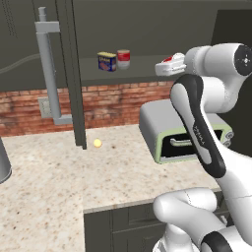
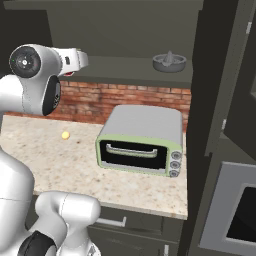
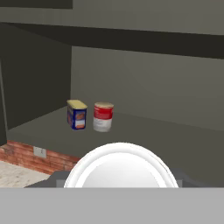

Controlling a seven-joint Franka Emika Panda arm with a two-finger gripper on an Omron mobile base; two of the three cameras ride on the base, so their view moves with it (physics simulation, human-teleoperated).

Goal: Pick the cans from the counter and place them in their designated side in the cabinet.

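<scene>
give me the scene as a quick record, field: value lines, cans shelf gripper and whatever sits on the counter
held can: red with white rim, at the gripper, level with the shelf
shelved can: red and white, upright on the cabinet shelf
beside it: blue-and-yellow tin, to its left, close
fingers: hidden behind the held can
counter: small yellow ball, grey-and-green oven box
shelf right end: grey juicer

Arm raised, tool (image 1: 165, 67) state hidden
</scene>
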